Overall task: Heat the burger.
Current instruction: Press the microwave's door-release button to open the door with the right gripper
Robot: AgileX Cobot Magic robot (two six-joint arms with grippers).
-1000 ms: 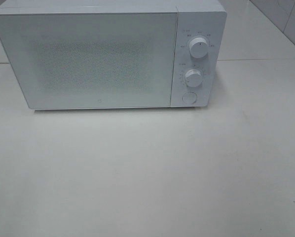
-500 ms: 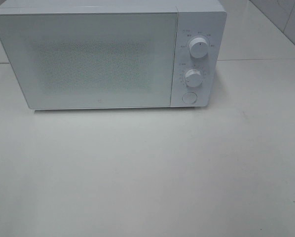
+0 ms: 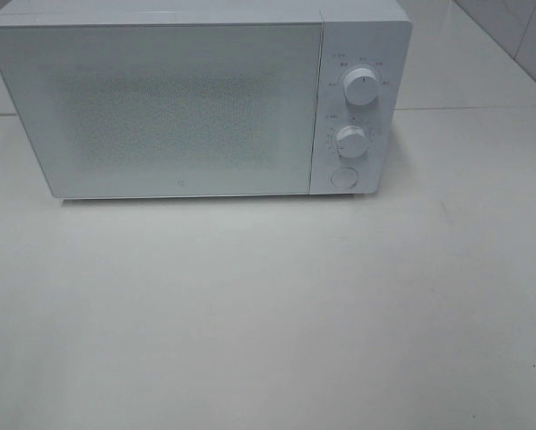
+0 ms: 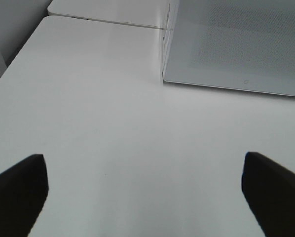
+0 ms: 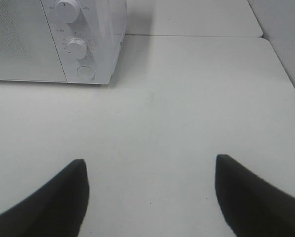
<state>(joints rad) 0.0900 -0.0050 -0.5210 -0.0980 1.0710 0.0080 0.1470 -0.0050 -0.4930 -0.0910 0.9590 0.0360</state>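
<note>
The burger is out of view in every frame. A white microwave (image 3: 196,98) stands at the back of the white table with its door (image 3: 160,107) shut; it also shows in the left wrist view as the microwave (image 4: 236,44) and in the right wrist view as the microwave (image 5: 54,39). Neither arm appears in the exterior high view. My left gripper (image 4: 142,197) is open above bare table, left of the microwave's front, nothing between its fingers. My right gripper (image 5: 150,197) is open too, over the table in front of the control panel, holding nothing.
The microwave's panel carries an upper knob (image 3: 361,87), a lower knob (image 3: 350,140) and a round button (image 3: 343,176). A seam between table tops (image 3: 474,109) runs behind the microwave. The table's left edge (image 4: 19,49) shows in the left wrist view.
</note>
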